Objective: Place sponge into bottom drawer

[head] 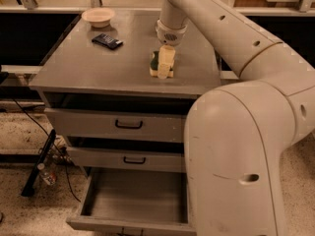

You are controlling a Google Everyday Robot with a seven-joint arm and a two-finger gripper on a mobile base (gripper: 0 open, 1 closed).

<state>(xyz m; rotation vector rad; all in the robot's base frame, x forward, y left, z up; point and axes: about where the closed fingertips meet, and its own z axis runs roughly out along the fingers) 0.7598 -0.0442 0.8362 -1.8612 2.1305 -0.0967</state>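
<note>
Grey metal makes up the cabinet, and it stands on a speckled floor with black cables (pixel 29 119) lying at its left side. Its flat worktop (pixel 83 65) holds three things. A small pale bowl (pixel 98 16) sits near the back left corner. A flat black packet (pixel 107 41) lies just in front of the bowl, apart from it.

The sponge (pixel 154 63) rests on the worktop a bit right of the middle, closer to the front edge than to the back edge. It has a dark green part on a pale yellow part.

The robot's hand (pixel 164 68) points straight down and is right on the sponge, hiding part of it. I cannot tell if the hand is open or closed, or if it has hold of the sponge. The big pale arm (pixel 231 38) reaches in from the right side and fills much of that side.

Below the worktop are two shallow drawers, the top drawer (pixel 98 122) and the middle drawer (pixel 98 156), each with a black handle. Under them the bottom drawer (pixel 133 200) is pulled out toward the front. Its inside is plain grey. The sponge is up on the worktop, not in this drawer.
</note>
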